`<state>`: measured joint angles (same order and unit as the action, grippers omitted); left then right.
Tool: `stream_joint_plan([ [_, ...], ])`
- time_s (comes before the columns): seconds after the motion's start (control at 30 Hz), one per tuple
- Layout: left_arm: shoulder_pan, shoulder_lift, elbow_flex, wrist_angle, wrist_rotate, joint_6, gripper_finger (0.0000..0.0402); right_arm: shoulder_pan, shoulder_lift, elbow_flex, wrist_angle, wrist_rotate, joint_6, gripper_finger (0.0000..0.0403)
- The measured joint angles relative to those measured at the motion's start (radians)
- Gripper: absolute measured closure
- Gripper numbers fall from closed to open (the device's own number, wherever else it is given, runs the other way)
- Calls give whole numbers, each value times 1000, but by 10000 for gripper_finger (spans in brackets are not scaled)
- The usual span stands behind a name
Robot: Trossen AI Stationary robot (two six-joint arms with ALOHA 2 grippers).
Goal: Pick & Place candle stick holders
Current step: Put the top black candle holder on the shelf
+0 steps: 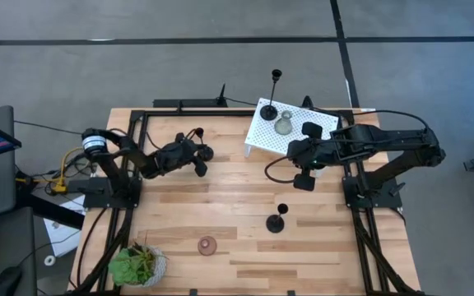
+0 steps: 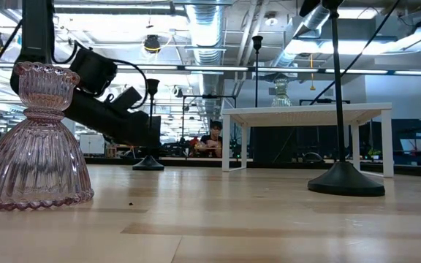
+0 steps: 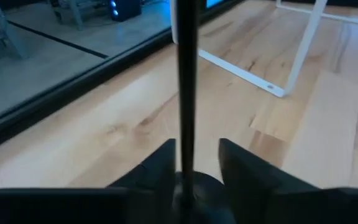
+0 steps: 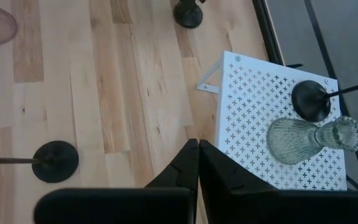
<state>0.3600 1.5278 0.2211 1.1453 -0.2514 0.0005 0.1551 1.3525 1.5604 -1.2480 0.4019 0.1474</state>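
A tall black holder point(image 3: 186, 87) stands on its round base point(image 2: 150, 164) on the table at centre left. My left gripper point(image 3: 196, 148) is open, one finger on each side of the stem just above the base; it also shows in the high view point(image 1: 202, 159). A second tall black holder point(image 1: 270, 113) and the grey-green squat holder point(image 1: 283, 125) stand on the white perforated stand point(image 1: 303, 136). A third tall black holder point(image 1: 276, 221) and the pinkish-brown squat holder point(image 1: 208, 245) stand on the table nearer the front. My right gripper point(image 4: 198, 149) is shut and empty beside the stand. My left gripper has its fingers point(image 3: 163, 163) level on both sides of the holder's stem low down point(image 3: 186, 155), across it. A gap shows between the stem and one finger; the other lies close to it, and I cannot tell whether it touches. The holder stands upright on the table.
A small green potted plant point(image 1: 138, 265) sits at the near left corner. The white stand fills the far middle right. Black frame rails point(image 1: 220, 113) run along the table's far edge and sides. Bare wood lies between the arms.
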Motion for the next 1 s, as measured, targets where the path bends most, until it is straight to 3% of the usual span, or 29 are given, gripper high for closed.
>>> stream_joint_plan([
  [0.2, 0, 5, 0, 3, -2, -6, 386, 0, 0, 0, 1, 23, 0, 401],
  [0.33, -1, 5, 0, 2, 4, -5, 378, 0, 0, 0, 14, 26, 0, 402],
  [0.5, -2, -4, 0, -4, 107, 18, 389, 0, 0, 0, 36, 18, -18, 403],
  [0.6, -2, -35, 0, -23, 114, 18, 389, 0, 0, 0, 60, 11, -28, 403],
  [1.0, -106, -408, 13, -381, 130, 19, 389, -91, -15, -171, 353, -174, -181, 403],
])
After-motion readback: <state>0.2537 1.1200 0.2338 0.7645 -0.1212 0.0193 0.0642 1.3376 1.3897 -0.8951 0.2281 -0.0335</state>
